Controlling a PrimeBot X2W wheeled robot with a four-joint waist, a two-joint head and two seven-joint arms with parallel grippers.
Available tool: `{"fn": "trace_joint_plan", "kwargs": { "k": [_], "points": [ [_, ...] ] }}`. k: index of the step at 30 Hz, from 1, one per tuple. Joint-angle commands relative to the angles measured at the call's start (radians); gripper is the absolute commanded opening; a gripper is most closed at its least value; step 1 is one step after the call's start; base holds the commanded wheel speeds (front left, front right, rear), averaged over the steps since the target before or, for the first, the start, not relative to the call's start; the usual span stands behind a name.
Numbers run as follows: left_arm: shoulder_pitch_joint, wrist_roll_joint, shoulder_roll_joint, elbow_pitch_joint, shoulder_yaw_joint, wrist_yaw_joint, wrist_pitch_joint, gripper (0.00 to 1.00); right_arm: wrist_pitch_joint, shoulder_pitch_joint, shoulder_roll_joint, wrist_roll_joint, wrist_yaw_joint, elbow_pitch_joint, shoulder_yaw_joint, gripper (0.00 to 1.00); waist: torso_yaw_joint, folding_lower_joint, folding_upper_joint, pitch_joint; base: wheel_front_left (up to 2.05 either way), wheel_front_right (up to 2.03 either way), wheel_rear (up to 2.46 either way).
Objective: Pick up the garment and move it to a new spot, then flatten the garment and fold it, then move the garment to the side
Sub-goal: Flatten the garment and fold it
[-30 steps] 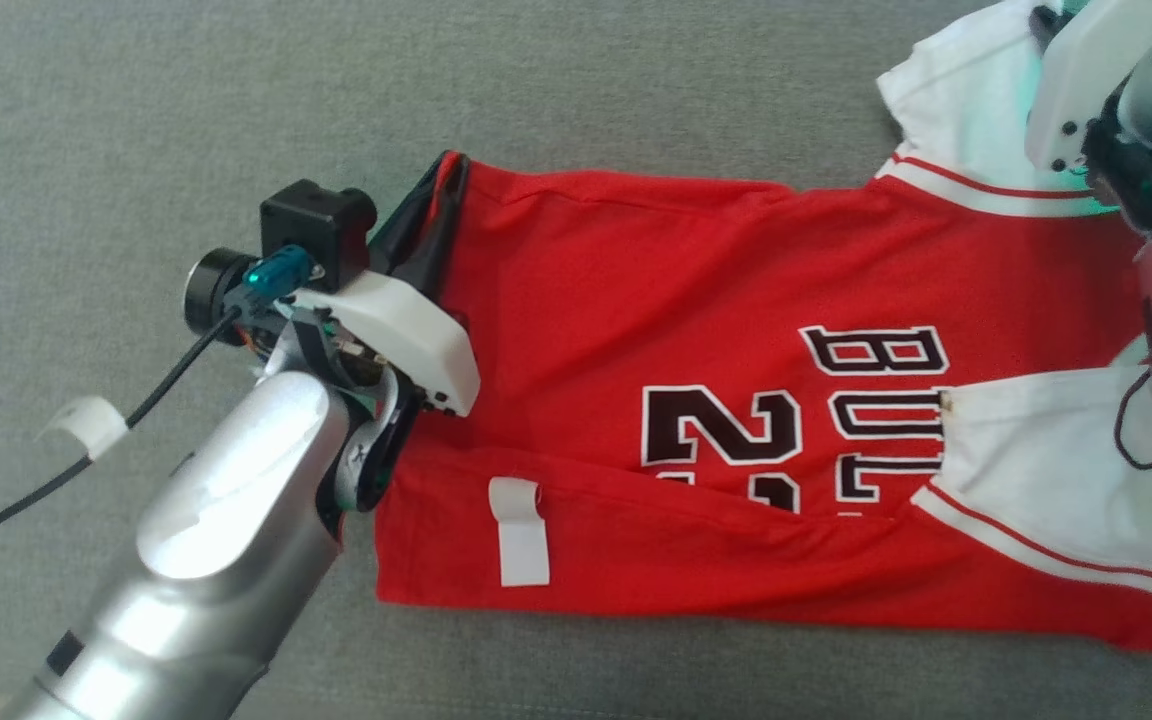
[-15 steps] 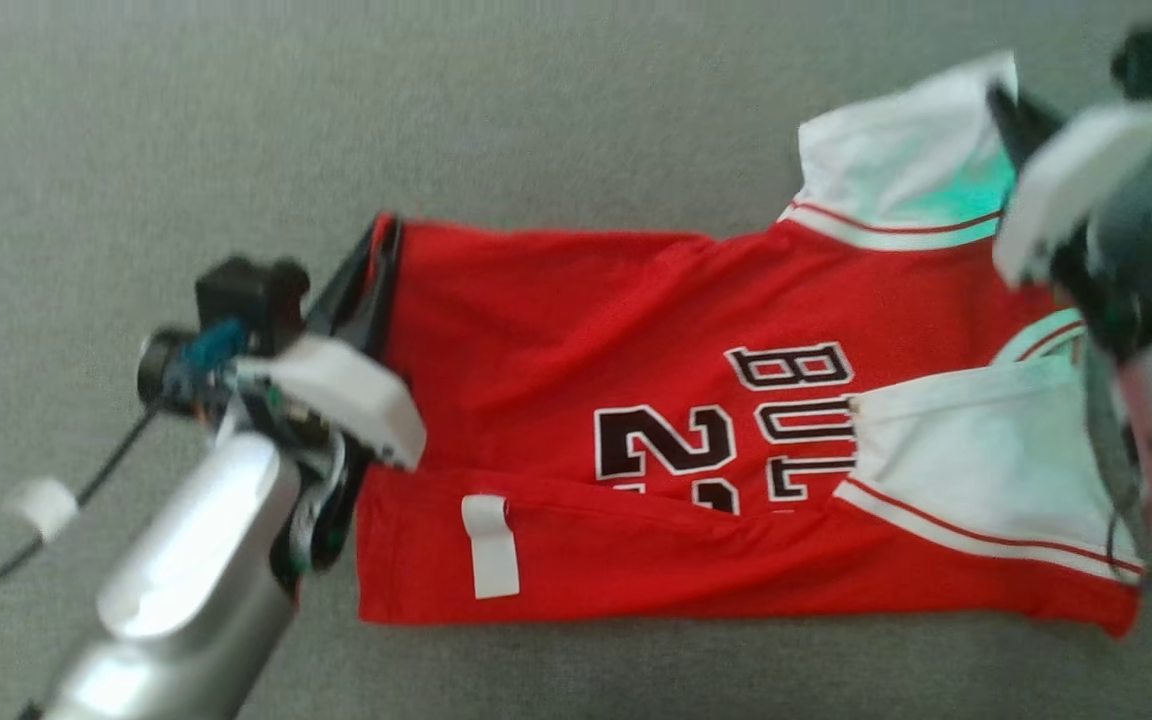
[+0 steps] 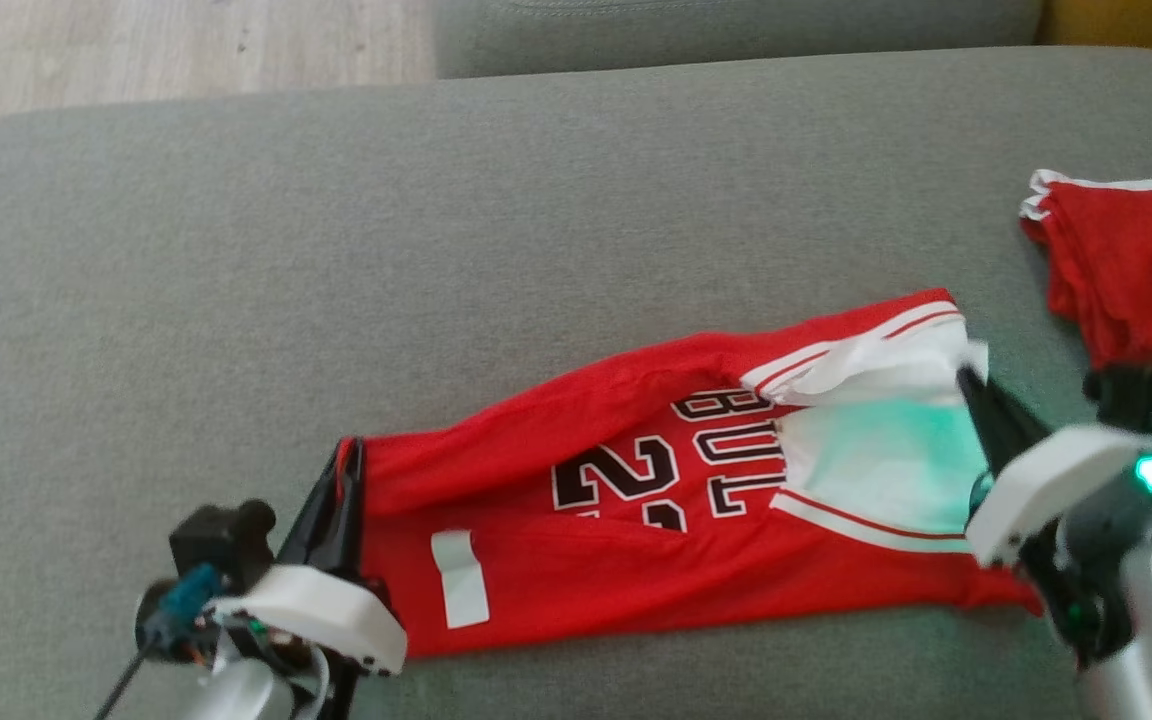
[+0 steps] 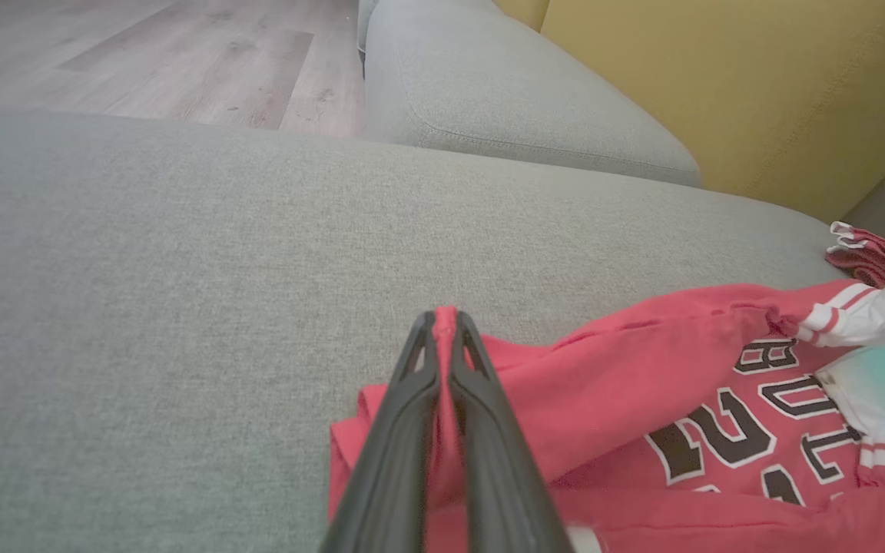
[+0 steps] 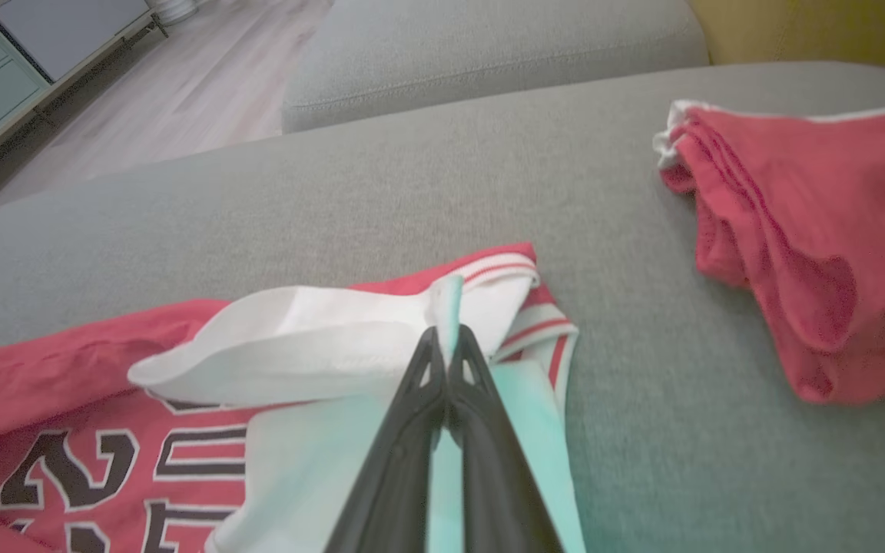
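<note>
Red jersey (image 3: 636,540): I'm clamping hem (image 3: 376,570) with left tool (image 3: 348,447), white sleeve (image 5: 319,338) with right tool (image 3: 966,377), to fold its far side over toward the near side.

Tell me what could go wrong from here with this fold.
Both the left gripper and right gripper pinch only a thin edge of the jersey; either may slip free mid-fold. The other red garment lies near the right gripper and might snag. The white sleeve is bunched, so creases may get folded in.

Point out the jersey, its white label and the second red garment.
jersey (image 3: 496,470): head view, plain red cloth.
white label (image 3: 460,580): head view, its middle.
second red garment (image 3: 1136,270): head view, its middle.
</note>
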Motion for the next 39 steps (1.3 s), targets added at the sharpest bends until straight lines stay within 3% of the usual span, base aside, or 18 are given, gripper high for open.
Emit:
{"fn": "trace_joint_plan", "kwargs": {
  "k": [1,11,12,13,14,23,29,39],
  "points": [
    [-0.023,-0.009,0.010,-0.021,0.047,0.007,-0.024,0.00,-0.001,0.003,0.007,-0.018,-0.001,-0.051,-0.004,0.00,-0.010,0.0002,-0.0001,-0.005,0.00,0.00,0.00],
    [0.079,-0.015,-0.028,-0.020,0.051,0.007,-0.147,0.00,-0.015,0.136,0.112,-0.116,-0.001,-0.102,-0.101,0.00,-0.017,0.0002,-0.0001,-0.038,0.00,0.00,0.00],
    [0.089,-0.014,-0.030,-0.017,0.048,0.006,-0.153,0.18,-0.019,0.144,0.118,-0.120,-0.001,-0.101,-0.108,0.00,-0.015,0.0002,-0.0001,-0.043,0.00,0.00,0.00],
    [0.099,-0.013,-0.032,-0.011,0.044,0.007,-0.156,0.47,-0.023,0.151,0.124,-0.123,-0.001,-0.101,-0.116,0.13,-0.014,0.0002,-0.0001,-0.048,0.00,0.00,0.00],
    [0.116,-0.019,-0.041,0.001,0.036,0.005,-0.158,1.00,-0.030,0.165,0.135,-0.127,-0.001,-0.101,-0.136,1.00,-0.009,0.0002,-0.0001,-0.056,0.00,0.00,0.00],
    [0.155,-0.030,-0.051,0.016,0.073,0.036,-0.183,1.00,-0.010,0.197,0.157,-0.147,-0.001,-0.144,-0.206,1.00,0.021,0.0002,-0.0001,-0.073,0.00,0.00,0.00],
    [0.161,-0.028,-0.035,-0.003,0.107,0.060,-0.191,1.00,0.068,0.161,0.119,-0.154,-0.001,-0.149,-0.195,1.00,0.044,0.0002,-0.0001,-0.060,0.00,0.00,0.00],
    [0.173,-0.028,-0.013,-0.042,0.144,0.085,-0.194,1.00,0.248,0.052,0.052,-0.148,-0.001,0.028,-0.200,1.00,0.111,0.0002,-0.0001,-0.019,0.00,0.00,0.00]
  ]
}}
